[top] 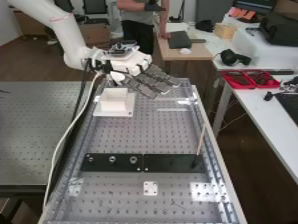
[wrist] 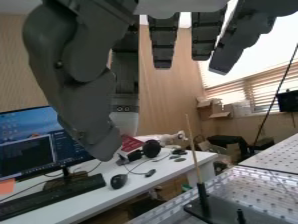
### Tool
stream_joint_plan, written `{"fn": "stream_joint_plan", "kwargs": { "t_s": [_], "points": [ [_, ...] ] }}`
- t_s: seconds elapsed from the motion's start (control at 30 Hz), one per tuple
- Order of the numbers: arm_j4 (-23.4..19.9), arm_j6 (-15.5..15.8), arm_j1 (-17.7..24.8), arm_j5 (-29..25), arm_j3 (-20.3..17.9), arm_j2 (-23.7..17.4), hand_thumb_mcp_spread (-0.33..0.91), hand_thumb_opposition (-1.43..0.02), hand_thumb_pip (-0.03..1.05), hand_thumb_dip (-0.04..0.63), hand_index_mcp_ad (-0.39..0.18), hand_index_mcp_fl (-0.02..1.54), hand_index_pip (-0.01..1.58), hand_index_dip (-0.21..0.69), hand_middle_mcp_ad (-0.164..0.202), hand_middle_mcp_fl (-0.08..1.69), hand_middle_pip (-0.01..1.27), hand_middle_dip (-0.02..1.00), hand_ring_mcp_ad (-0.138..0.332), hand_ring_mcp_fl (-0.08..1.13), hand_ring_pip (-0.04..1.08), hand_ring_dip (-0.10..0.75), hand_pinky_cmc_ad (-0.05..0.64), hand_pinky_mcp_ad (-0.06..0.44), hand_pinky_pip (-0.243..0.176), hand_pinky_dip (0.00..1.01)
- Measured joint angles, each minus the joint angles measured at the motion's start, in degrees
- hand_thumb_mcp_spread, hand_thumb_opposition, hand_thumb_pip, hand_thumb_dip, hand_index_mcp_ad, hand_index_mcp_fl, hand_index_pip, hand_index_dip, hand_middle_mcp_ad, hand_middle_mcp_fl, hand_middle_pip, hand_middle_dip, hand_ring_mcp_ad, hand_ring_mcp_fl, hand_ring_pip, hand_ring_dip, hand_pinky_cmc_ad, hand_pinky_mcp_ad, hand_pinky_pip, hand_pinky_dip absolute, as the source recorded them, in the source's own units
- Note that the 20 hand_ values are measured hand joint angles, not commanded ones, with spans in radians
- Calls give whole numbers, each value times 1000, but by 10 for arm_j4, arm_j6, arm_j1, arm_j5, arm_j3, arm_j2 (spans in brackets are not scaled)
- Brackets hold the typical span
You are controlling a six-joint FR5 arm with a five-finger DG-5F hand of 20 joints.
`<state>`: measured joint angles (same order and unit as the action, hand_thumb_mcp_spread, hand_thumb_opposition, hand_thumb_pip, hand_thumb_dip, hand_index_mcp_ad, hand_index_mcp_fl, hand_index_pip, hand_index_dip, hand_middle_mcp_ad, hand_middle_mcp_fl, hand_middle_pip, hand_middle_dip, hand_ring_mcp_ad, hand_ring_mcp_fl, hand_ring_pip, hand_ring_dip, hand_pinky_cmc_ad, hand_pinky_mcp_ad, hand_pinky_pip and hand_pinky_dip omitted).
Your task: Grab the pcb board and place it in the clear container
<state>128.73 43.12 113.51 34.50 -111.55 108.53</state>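
Two steps, grasp and placement, apparently remain: hand, upper centre of high view, fingers extended, empty.

I see a brightly lit room from the high view, white glare patching the worktop; in my wrist view, daylight glows through the blinds.

Near the robot hand, the surface bears a white block; farther off, black plates and a white plate.
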Motion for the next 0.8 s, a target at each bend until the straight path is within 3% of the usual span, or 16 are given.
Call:
{"fn": "stream_joint_plan", "kwargs": {
  "t_s": [0.33, 0.8],
  "points": [
    [49, -60, 20, 58, 16, 4, 429, -984, 632, 265, -86, 569, 1527, 155, 84, 54, 138, 110, 202, 0, 86, -5, 314, 173, -105, 468],
    [93, -123, 31, 173, 64, 62, 429, -988, 632, 265, -86, 569, 1527, 152, 84, 54, 138, 106, 202, 0, 84, -5, 314, 173, -108, 422]
  ]
}}
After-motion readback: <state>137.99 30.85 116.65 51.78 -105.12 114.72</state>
